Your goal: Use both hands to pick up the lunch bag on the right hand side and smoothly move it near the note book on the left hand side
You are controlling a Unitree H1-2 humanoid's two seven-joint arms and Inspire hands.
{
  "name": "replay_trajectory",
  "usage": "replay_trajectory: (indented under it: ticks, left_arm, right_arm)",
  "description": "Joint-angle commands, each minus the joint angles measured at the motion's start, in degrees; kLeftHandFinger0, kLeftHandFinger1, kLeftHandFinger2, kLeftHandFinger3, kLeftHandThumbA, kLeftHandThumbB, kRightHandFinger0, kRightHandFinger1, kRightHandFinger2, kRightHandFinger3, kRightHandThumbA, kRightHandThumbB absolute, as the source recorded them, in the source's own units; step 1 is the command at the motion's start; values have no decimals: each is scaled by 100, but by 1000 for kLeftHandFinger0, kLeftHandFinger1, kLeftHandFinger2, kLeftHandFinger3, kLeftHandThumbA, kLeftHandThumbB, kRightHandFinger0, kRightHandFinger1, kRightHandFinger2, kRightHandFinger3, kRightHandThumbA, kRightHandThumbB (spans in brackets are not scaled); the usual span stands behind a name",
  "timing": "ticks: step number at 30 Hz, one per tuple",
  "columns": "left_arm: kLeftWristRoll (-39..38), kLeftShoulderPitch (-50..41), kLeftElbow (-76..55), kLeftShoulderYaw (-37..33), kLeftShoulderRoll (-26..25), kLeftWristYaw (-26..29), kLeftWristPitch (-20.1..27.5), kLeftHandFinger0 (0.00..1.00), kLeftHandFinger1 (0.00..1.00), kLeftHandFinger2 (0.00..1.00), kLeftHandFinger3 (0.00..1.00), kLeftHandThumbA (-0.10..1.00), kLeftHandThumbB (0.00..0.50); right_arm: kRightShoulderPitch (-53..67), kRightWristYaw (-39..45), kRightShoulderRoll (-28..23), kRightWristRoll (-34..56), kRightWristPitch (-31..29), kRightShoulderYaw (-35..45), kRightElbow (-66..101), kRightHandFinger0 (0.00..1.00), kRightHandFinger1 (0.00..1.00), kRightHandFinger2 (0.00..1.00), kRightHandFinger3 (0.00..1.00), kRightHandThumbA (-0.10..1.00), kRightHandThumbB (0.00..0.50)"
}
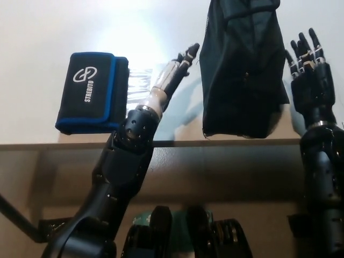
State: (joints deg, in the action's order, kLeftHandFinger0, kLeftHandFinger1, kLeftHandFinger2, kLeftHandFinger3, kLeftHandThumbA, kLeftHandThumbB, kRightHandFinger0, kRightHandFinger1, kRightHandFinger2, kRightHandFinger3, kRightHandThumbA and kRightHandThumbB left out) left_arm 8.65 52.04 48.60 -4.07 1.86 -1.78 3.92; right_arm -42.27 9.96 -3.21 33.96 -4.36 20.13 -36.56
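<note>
The dark lunch bag (242, 70) lies on the white table (48, 27) at the upper right, running off the top edge. My white left hand (174, 75) is open, edge-on, fingers stretched toward the bag's left side and close to it. My black right hand (309, 70) is open just right of the bag, fingers pointing up. Neither hand holds the bag. The black notebook with blue trim and a white logo (91, 91) lies at the left, beside my left forearm.
The table's front edge (215, 142) runs across the middle of the picture, with a dark floor below it. A bright glare patch sits on the table above the notebook.
</note>
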Motion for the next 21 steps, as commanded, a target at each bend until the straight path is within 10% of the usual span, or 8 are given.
replay_trajectory:
  ticks: [1,21]
  left_arm:
    - [8,554,76,-100,115,55,418,1000,1000,1000,1000,1000,402]
    - [-23,111,-674,-184,54,16,497,1000,1000,1000,1000,1000,390]
  right_arm:
    - [-793,655,172,631,-26,247,-699,1000,1000,1000,1000,1000,347]
    - [-1430,1372,780,355,-581,262,-2454,1000,1000,1000,1000,1000,353]
